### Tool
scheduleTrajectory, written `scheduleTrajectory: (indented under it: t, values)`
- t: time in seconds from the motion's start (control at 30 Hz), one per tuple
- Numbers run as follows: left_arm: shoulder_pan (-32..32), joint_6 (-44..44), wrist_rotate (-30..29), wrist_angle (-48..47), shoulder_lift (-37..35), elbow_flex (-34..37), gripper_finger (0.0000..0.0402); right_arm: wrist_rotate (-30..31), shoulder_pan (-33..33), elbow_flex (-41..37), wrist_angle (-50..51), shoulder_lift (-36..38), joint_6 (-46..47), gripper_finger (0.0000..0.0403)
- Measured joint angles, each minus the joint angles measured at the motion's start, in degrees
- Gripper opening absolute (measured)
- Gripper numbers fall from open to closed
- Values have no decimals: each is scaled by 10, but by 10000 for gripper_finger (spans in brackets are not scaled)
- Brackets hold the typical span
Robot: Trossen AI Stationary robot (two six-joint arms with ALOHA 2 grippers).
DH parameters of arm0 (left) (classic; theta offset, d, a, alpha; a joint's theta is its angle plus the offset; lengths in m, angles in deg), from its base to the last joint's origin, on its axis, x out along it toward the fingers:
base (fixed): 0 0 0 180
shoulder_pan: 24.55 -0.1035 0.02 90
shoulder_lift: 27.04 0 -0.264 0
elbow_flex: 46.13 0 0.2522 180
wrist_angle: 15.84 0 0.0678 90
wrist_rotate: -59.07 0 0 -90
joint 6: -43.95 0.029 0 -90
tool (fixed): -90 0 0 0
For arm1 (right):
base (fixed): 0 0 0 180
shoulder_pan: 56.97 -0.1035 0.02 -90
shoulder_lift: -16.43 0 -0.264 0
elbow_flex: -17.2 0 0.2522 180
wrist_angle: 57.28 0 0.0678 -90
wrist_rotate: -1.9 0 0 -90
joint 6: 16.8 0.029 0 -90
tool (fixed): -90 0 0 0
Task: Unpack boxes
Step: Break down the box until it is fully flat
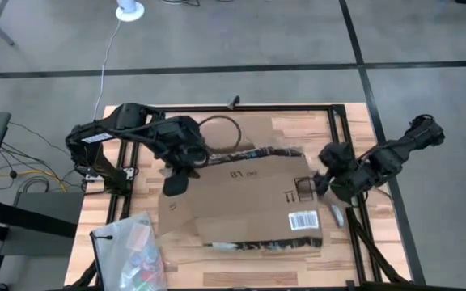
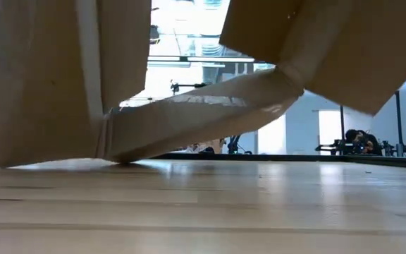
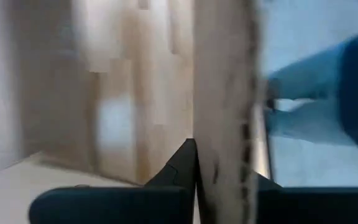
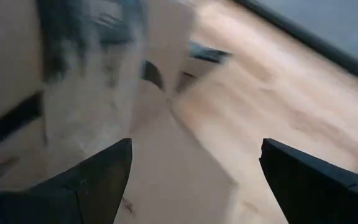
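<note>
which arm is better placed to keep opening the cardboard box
Left, probably. The left gripper is shut on a flap edge of the cardboard box; the right gripper is open, holding nothing, at the box's right end.

A lab: taped grey floor [image 1: 395,48], wooden robot table [image 1: 298,121].

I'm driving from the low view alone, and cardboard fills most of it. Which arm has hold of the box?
Observer: The left gripper is clamped on a flap edge at the left end of the box.
Operator: And the other arm?
Observer: The right gripper is at the box's right end, fingers wide open, holding nothing.
Operator: Is anything else on the table?
Observer: A clear plastic bag lies at a table corner on the left arm's side.
</note>
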Motion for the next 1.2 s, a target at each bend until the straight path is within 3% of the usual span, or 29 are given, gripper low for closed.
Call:
scheduleTrajectory:
  t: [0.17,0.43,0.73,1.0,1.2]
  values:
    - [-36,-8,-13,48,0,-3,0,-34,-1,-1,-146,-40,-76,333]
    - [-96,0,-31,62,7,-8,0,-67,-1,-1,-323,-121,-77,333]
    - [-139,58,-16,93,77,-8,0,-77,4,-1,-493,-205,-84,333]
    - [-148,87,44,117,131,-9,0,-72,-5,-1,-517,-220,-49,333]
    - [-144,116,45,113,190,-9,0,0,-37,-1,-523,-250,20,333]
